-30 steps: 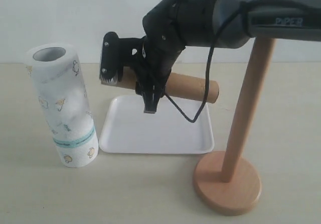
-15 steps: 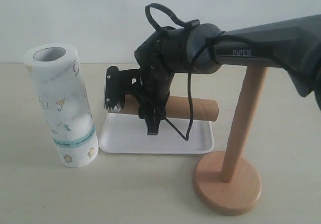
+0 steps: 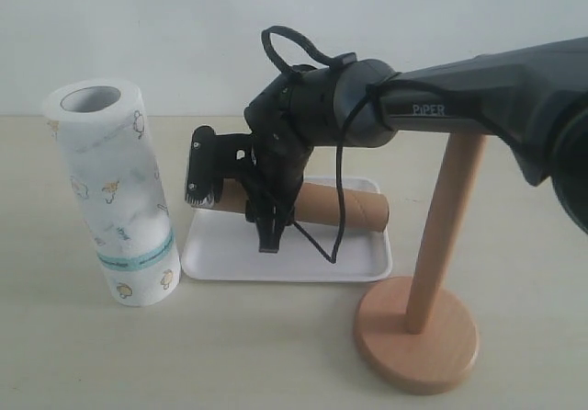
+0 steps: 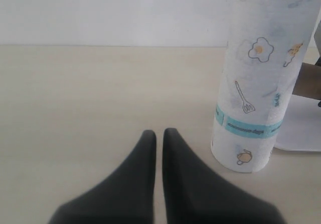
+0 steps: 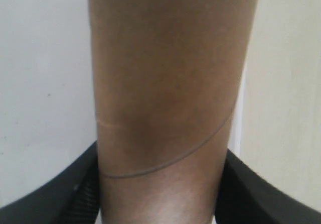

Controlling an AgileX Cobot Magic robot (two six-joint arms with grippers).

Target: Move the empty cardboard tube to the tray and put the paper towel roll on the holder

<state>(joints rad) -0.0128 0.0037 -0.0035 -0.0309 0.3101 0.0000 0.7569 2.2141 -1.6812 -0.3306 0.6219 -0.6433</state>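
Observation:
My right gripper (image 3: 262, 222) is shut on the empty cardboard tube (image 3: 344, 206), which lies level just above the white tray (image 3: 363, 261). In the right wrist view the brown tube (image 5: 170, 83) fills the frame between both black fingers, with the tray (image 5: 40, 83) below it. The paper towel roll (image 3: 115, 194) stands upright to the left of the tray. My left gripper (image 4: 155, 133) is shut and empty, low over the table beside the paper towel roll (image 4: 261, 78). The wooden holder (image 3: 418, 332) stands at the front right with its pole bare.
The beige table (image 3: 276, 355) runs back to a white wall. The right arm's dark body (image 3: 459, 107) crosses in front of the holder's pole. A black cable (image 3: 335, 217) hangs from the arm over the tray.
My right gripper has come down toward the tray with the cardboard tube in it, from well above the tray to just over it. The paper towel roll and the holder have not moved.

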